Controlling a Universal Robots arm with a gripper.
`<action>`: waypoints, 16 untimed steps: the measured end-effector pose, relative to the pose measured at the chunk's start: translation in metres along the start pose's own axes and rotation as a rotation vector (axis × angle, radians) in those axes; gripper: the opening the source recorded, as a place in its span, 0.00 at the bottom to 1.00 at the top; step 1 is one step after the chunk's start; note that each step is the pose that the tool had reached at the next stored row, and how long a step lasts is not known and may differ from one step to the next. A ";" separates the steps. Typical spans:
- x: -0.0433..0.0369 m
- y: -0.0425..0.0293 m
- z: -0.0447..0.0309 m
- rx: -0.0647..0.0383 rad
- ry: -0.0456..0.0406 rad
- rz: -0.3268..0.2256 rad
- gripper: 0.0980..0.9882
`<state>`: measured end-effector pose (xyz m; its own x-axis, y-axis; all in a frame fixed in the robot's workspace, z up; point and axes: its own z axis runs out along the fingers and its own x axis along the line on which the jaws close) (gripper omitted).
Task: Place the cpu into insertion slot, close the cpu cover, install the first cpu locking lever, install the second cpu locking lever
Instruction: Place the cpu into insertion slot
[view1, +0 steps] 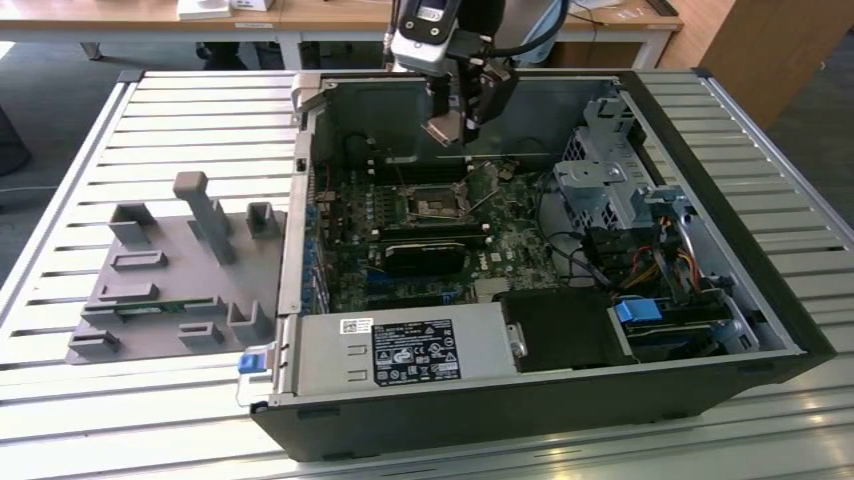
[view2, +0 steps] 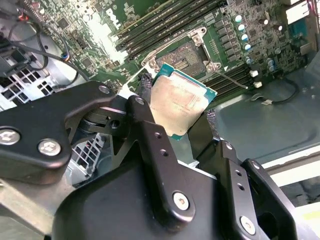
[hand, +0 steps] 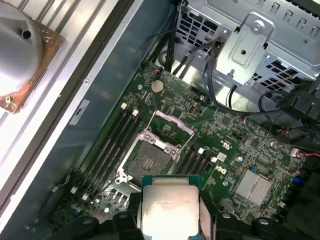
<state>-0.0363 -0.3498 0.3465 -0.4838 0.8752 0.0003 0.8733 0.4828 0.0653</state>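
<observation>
Lid of the cpu (hand: 170, 207) noted as bare silver-grey metal, smooth with a dull sheen, edged by green laminate. Links of the gripper (view2: 177, 120) recorded as matt black, screws bright metal. The cpu cover (hand: 173, 122) is logged as thin bright metal, the table (view1: 67, 150) as ribbed pale metal, the fixture (view1: 160, 290) as matt grey plastic.

My gripper (view1: 463, 120) grips the cpu (view1: 445, 131), tan face showing, raised above the open computer case (view1: 561, 400) and apart from the insertion slot (view1: 438, 205). A grey fixture plate (view1: 167, 280) lies on the slatted table (view1: 80, 150), on the exterior view's left.
</observation>
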 end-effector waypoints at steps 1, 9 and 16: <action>0.0000 0.0000 0.0003 0.000 -0.0006 0.009 0.50; 0.0000 -0.0002 0.0028 0.000 -0.0029 0.036 0.50; 0.0000 -0.0005 0.0070 0.002 -0.0075 0.072 0.50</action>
<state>-0.0364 -0.3498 0.3396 -0.4194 0.9078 -0.0025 0.9059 0.4187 0.0632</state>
